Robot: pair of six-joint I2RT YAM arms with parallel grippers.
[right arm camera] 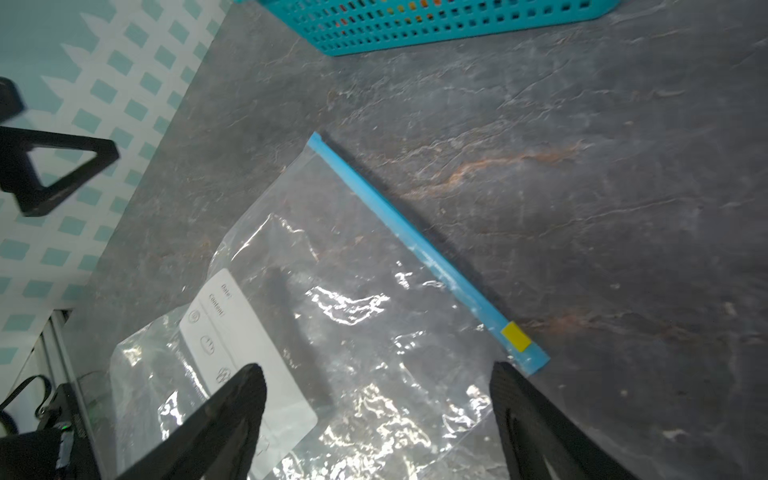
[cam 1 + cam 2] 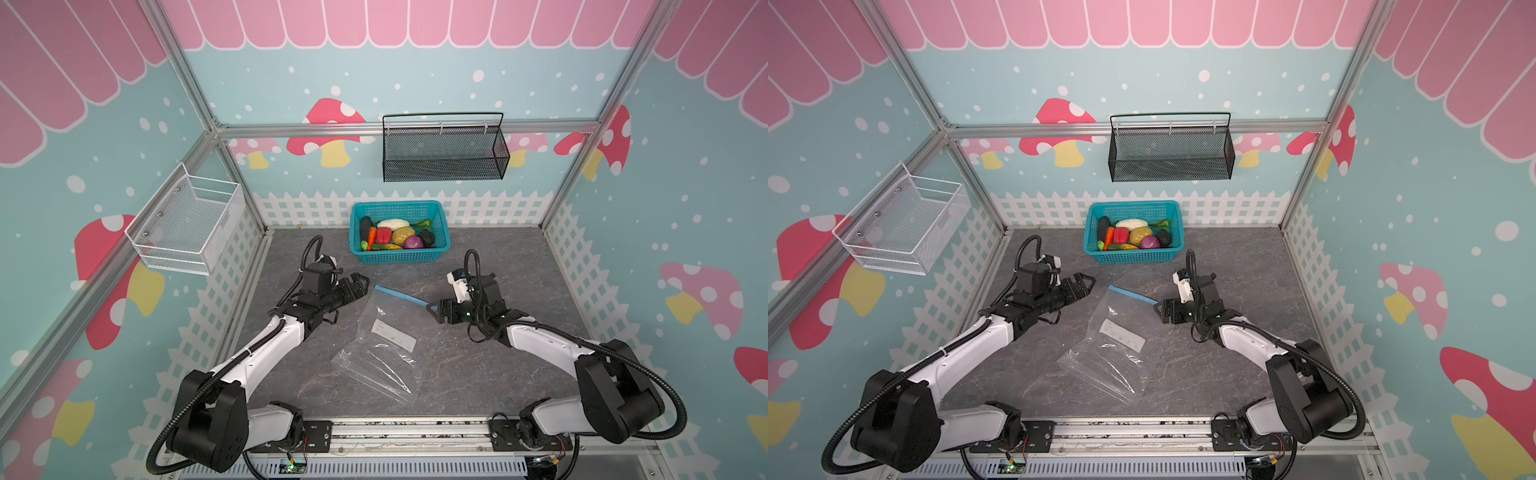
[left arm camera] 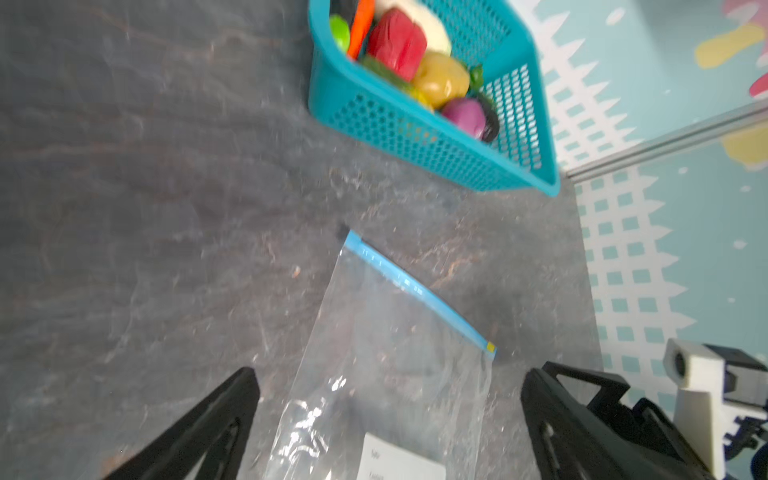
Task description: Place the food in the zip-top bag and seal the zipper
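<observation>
Left hand [image 2: 360, 286], right hand [image 2: 432, 312] hanging spread, flanking zip-top bag [image 2: 382, 349] lying on desk [image 2: 478, 374]; food [image 2: 397, 235] sitting in basket [image 2: 401, 258].

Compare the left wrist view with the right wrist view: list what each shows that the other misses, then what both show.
Left wrist only: the toy vegetables lying open to view in the teal basket. Right wrist only: most of the white label, print included; the left wrist view catches just a corner. Both: the empty clear bag flat on the table, its blue zipper with the yellow tab, and the basket's wall.
</observation>
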